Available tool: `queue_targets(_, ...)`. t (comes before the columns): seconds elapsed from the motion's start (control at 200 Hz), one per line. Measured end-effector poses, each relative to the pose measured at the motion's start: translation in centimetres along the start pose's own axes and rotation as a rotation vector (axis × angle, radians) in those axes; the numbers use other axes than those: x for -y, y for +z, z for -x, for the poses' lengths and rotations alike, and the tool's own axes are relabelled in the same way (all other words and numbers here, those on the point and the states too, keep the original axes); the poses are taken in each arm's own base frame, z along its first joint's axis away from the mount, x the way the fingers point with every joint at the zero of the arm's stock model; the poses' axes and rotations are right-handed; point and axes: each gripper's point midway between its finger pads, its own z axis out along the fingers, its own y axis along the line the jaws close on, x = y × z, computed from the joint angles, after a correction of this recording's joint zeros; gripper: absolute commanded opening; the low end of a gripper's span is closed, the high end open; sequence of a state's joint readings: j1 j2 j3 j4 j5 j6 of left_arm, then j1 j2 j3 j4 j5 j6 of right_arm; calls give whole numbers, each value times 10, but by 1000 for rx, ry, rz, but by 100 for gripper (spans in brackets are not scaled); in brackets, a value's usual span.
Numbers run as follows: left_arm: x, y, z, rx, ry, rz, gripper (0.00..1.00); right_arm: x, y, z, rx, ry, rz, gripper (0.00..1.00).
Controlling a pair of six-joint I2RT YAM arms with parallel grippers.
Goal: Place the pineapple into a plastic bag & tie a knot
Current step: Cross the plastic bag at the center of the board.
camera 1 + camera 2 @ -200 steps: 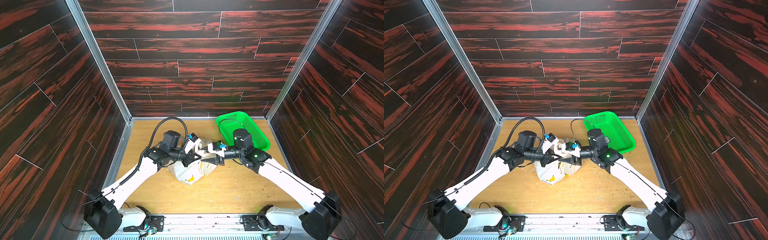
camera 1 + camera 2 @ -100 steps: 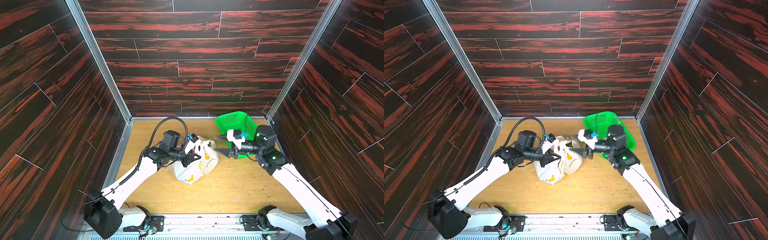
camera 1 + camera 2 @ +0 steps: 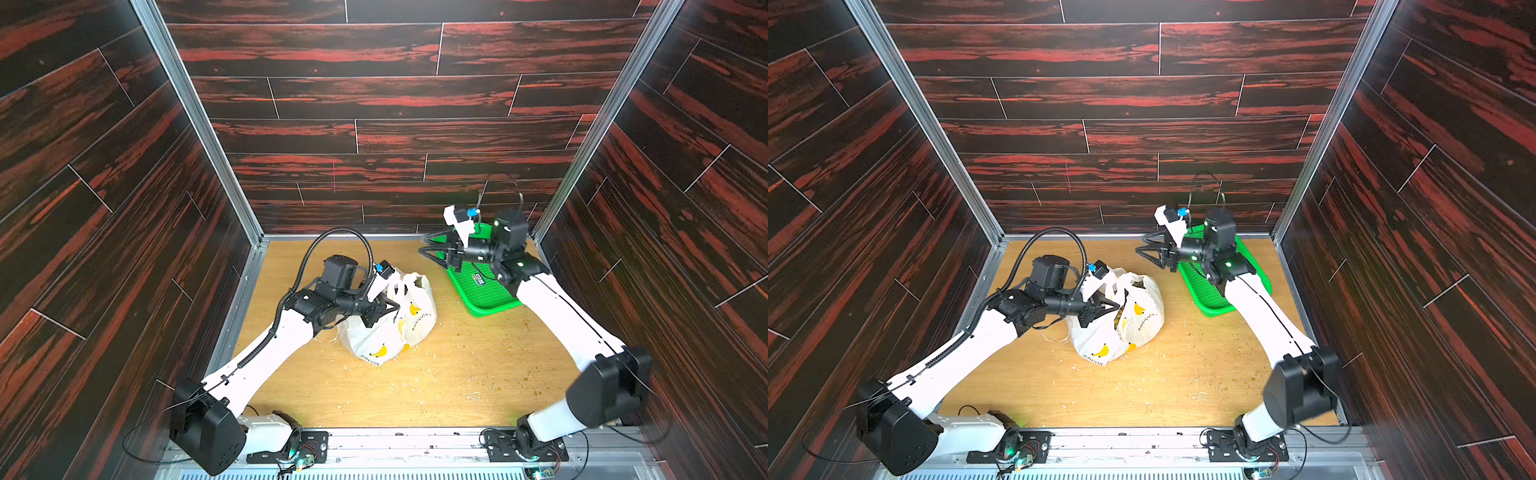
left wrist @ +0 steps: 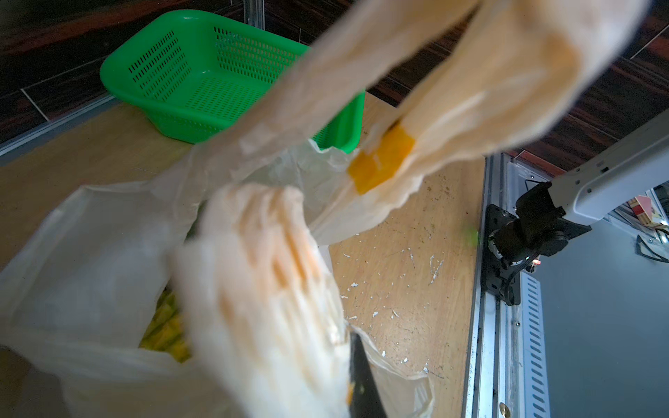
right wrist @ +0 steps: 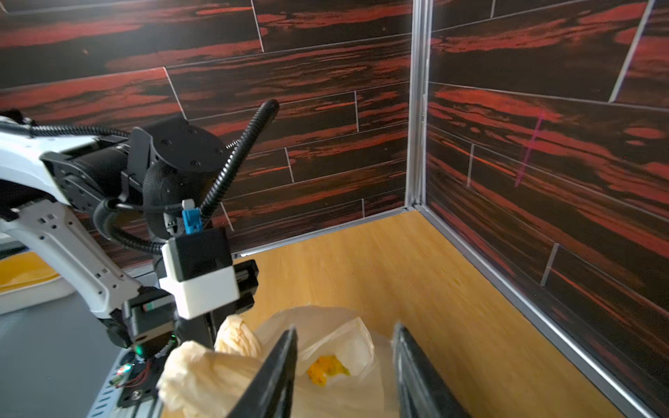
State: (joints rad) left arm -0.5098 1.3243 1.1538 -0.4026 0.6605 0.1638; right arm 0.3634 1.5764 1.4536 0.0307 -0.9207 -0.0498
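The thin white plastic bag point(image 3: 390, 332) with yellow banana prints was seen lying near the middle of the wooden counter point(image 3: 415, 386). Its handle straps were pinched in the closed left tool point(image 3: 390, 309). The right tool point(image 3: 428, 246) was seen raised beside the green mesh basket point(image 3: 484, 295), jaws apart and empty (well apart from the bag).
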Motion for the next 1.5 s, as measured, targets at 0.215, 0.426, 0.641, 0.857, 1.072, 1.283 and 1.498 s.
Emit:
queue_targets(0.215,-7,1,1,3,-8,21,0,-24,19,-24,-59,57,180,50)
queue_targets(0.426,-13,3,3,4,-12,28,0,-51,28,-41,-99,65,314,50)
queue_targets(0.641,-16,1,8,18,-6,36,0,-60,33,-58,-138,57,353,52)
queue_targets(0.857,-16,1,10,28,27,33,0,-64,41,-57,-158,21,375,52)
queue_targets(1.072,-13,1,10,29,91,15,0,-60,46,-57,-178,54,363,56)
queue_targets(1.283,-11,1,10,29,161,9,0,-44,46,-49,-168,92,300,61)
queue_targets(1.498,-10,1,10,29,200,0,0,-35,50,-47,-166,122,294,65)
